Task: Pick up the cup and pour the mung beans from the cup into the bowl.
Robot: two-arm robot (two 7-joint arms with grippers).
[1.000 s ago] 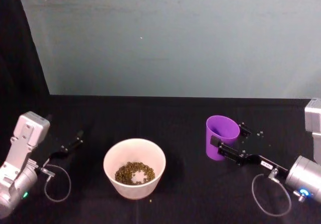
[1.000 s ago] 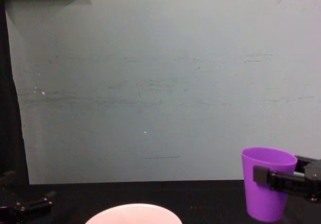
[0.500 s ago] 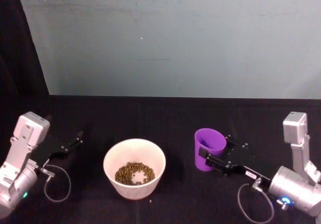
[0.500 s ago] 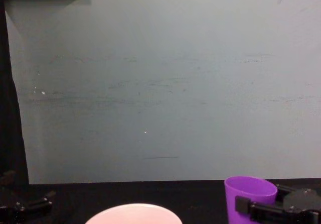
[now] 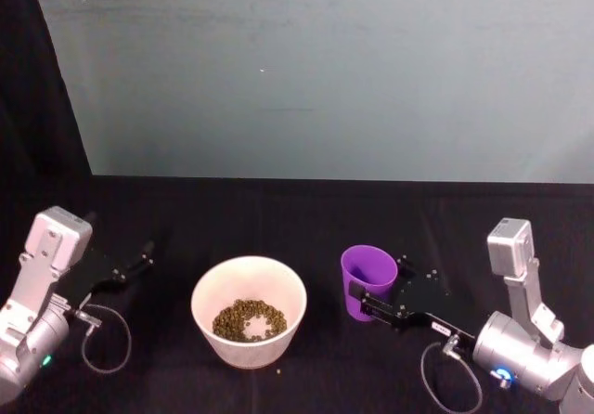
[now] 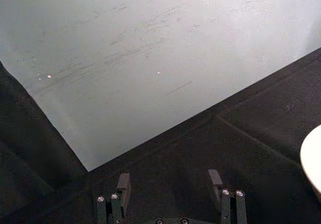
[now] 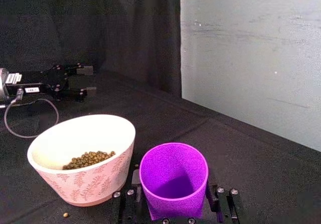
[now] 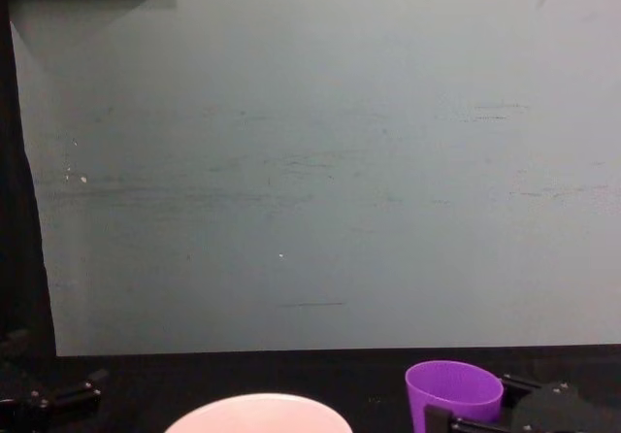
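Purple cup upright between the 2 fingers of the right gripper, clamped on its upper wall, right of the white bowl and near it without touching. In the right wrist view, cup seated squarely in the right gripper, 1 dark finger against each side of the tumbler, rim open toward the camera and interior empty as far as visible. Whether the cup base rests on the black tabletop or hangs just above: cannot tell. Bowl just beside the cup, a faint leaf pattern on its outer wall, a layer of mung beans in its bottom; same beans seen from the head view as a ring-shaped patch with a bare spot in the middle. 1 stray bean on the tabletop just in front of the bowl. In the chest view, cup low at right with the right gripper around it, bowl rim at the bottom edge to its left. Left gripper parked at the left edge of the tabletop, well apart from the bowl, fingers spread wide and holding nothing; in the left wrist view, left gripper with both fingers parted over bare black cloth, a sliver of bowl rim at the edge.
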